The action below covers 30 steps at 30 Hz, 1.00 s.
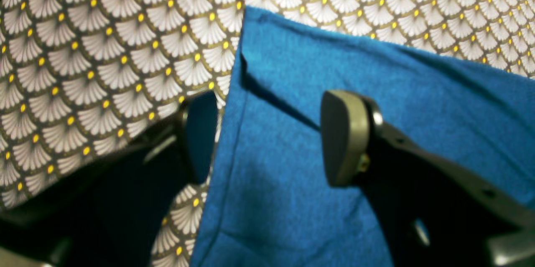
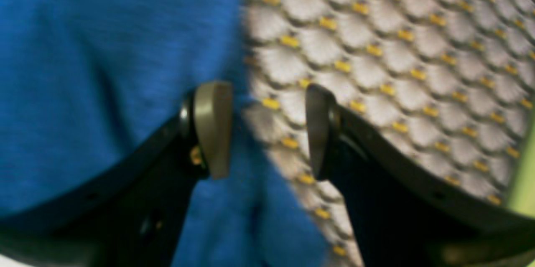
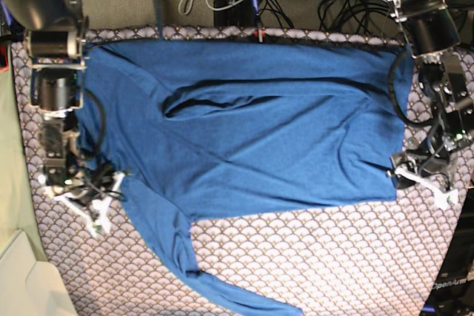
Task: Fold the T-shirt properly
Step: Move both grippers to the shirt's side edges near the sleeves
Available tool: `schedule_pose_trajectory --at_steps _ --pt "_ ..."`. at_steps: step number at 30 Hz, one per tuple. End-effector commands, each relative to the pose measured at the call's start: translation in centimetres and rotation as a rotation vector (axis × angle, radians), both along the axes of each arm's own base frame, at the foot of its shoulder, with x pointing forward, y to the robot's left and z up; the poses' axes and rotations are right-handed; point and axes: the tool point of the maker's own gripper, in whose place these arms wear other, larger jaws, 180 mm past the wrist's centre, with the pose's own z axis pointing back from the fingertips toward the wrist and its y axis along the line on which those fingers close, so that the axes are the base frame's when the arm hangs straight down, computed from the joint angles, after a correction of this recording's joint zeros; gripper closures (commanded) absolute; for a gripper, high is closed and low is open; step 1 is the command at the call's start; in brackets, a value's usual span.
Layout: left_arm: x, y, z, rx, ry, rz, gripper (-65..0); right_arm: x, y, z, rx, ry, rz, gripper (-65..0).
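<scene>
1. Plain medium-blue long-sleeved knit T-shirt [image 3: 252, 131] lay spread flat on the scallop-patterned cloth [image 3: 333, 257], one sleeve trailing toward the near edge; the other already folded across, by the look of it.
2. Left gripper [image 1: 267, 137] spread, straddling the shirt's hemmed edge: one finger over cloth, one over fabric, likely set to pinch that edge.
3. Right gripper [image 2: 267, 129] likewise spread across the opposite blue edge, holding nothing.
4. Mirrored placement suggested a two-handed lift.

Blue T-shirt [image 3: 252, 127] spread flat, one sleeve folded across
</scene>
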Motion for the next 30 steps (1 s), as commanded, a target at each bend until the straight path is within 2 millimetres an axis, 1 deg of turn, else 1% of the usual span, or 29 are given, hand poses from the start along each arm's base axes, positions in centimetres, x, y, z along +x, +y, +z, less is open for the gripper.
schedule_pose_trajectory --at_steps 1,3,4,6,8,10,13,16,20,23,26,29,30 --pt "1.1 0.7 2.3 0.023 -0.066 0.005 -38.2 1.8 -0.3 2.4 0.003 -0.071 -0.005 -29.2" --pt "1.1 0.7 2.3 0.023 -0.066 0.005 -38.2 1.9 -0.1 2.5 0.007 -0.072 -0.003 -29.2" --pt "1.1 0.7 2.3 0.023 -0.066 0.005 -38.2 2.0 0.5 2.5 0.016 -0.075 0.002 -29.2" --pt "1.1 0.8 2.1 0.021 -0.061 0.007 -38.2 2.6 1.0 3.0 0.026 -0.089 0.007 -29.2" --pt "1.1 0.8 2.1 0.021 -0.061 0.007 -38.2 2.9 1.2 2.7 0.043 -0.098 0.005 -29.2" --pt "1.1 0.8 2.1 0.021 -0.061 0.007 -38.2 2.9 1.9 1.9 0.068 -0.093 0.009 -29.2" --pt "1.1 0.8 2.2 0.022 -0.064 0.007 -38.2 3.1 2.0 1.1 0.092 -0.081 0.000 -29.2" --pt "1.1 0.8 2.2 0.023 -0.064 0.007 -38.2 3.6 2.2 1.1 0.111 -0.101 -0.001 -29.2" --pt "1.1 0.8 2.1 0.023 -0.061 0.005 -38.2 3.9 2.0 1.5 0.115 -0.132 -0.002 -29.2" --pt "1.1 0.8 2.1 0.023 -0.061 0.005 -38.2 4.0 1.0 1.8 0.101 -0.138 -0.013 -29.2" --pt "1.1 0.8 2.1 0.021 -0.061 0.004 -38.2 4.0 0.8 1.8 0.099 -0.140 -0.016 -29.2" --pt "1.1 0.6 2.0 0.018 -0.061 0.004 -38.2 3.9 0.7 1.7 0.107 -0.150 -0.018 -29.2" --pt "1.1 0.6 2.0 0.017 -0.061 0.003 -38.2 3.5 0.8 1.1 0.109 -0.143 -0.018 -29.2"
